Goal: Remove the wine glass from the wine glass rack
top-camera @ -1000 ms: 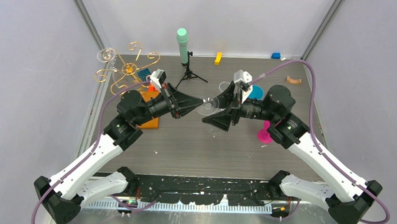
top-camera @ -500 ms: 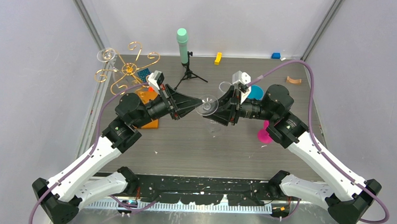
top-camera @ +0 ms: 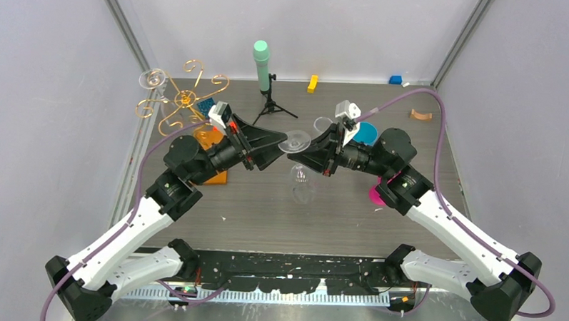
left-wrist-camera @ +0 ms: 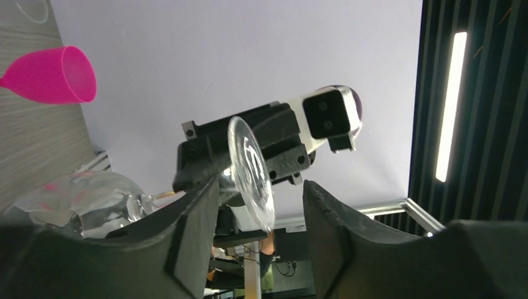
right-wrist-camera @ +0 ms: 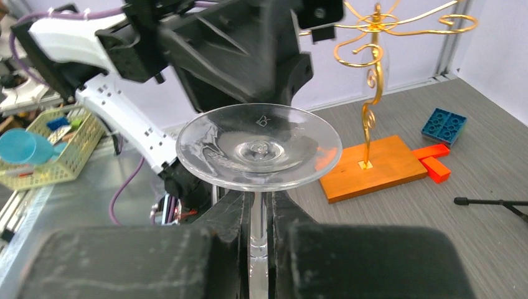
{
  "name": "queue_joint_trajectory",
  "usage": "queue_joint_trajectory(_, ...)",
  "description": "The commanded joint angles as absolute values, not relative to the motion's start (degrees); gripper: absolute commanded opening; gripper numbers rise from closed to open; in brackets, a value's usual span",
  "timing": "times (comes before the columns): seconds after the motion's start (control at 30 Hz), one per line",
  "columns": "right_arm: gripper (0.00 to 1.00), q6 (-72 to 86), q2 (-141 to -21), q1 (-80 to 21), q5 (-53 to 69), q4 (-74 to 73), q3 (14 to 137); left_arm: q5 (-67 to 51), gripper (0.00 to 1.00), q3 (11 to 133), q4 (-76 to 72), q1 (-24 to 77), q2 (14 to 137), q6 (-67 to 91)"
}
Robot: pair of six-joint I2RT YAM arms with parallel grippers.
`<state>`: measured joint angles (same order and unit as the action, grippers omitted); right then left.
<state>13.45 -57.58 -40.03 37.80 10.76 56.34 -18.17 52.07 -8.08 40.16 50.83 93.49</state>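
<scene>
A clear wine glass hangs in mid-air over the table's middle, its round foot point(top-camera: 294, 141) between my two grippers and its bowl point(top-camera: 302, 177) lower down. My right gripper point(right-wrist-camera: 261, 205) is shut on the stem just under the foot point(right-wrist-camera: 258, 146). Either side of the foot's edge point(left-wrist-camera: 250, 174) stand the fingers of my left gripper point(left-wrist-camera: 260, 193), open and not gripping it. The gold wine glass rack point(top-camera: 186, 98) stands at the far left on its orange base point(right-wrist-camera: 373, 165). A second clear glass point(top-camera: 154, 78) hangs on the rack's left arm.
A black tripod with a mint-green cylinder point(top-camera: 262, 63) stands at the back. A pink cup point(top-camera: 375, 192) and a teal cup point(top-camera: 368, 131) lie beside the right arm. A blue brick point(right-wrist-camera: 443, 124) and red pieces lie next to the rack's base.
My right gripper has shut on the glass stem. My left gripper, shut on the foot before, has opened. My right gripper and the glass have shifted slightly toward the back.
</scene>
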Motion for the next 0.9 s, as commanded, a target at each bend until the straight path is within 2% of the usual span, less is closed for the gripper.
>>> queue_joint_trajectory(0.0,0.0,18.77,-56.24,-40.08,28.65,21.02,55.14,-16.85,0.61,52.18,-11.16,40.5,48.75,90.15)
queue_joint_trajectory(0.07,0.0,19.05,-55.35,-40.08,24.74,21.89,54.47,-15.73,0.69,51.55,-9.76,40.5,48.08,88.88)
queue_joint_trajectory(0.23,0.0,20.78,-51.62,-40.07,12.21,24.86,52.07,-13.26,0.78,48.98,-7.36,40.55,45.63,85.77)
queue_joint_trajectory(0.37,0.0,26.58,-48.61,-40.03,-1.09,26.89,50.83,-12.95,0.83,46.43,-7.94,40.49,44.47,82.99)
queue_joint_trajectory(0.53,0.0,39.78,-45.81,-40.08,-20.66,26.68,49.24,-15.64,0.84,43.76,-11.57,40.58,45.87,83.71)
queue_joint_trajectory(0.67,0.0,49.06,-45.3,-40.07,-25.84,25.98,48.29,-17.19,0.85,42.46,-18.59,41.1,48.12,86.89)
queue_joint_trajectory(0.87,0.0,58.68,-45.79,-40.08,-25.26,26.31,47.01,-20.05,0.82,41.22,-34.54,41.88,53.7,93.05)
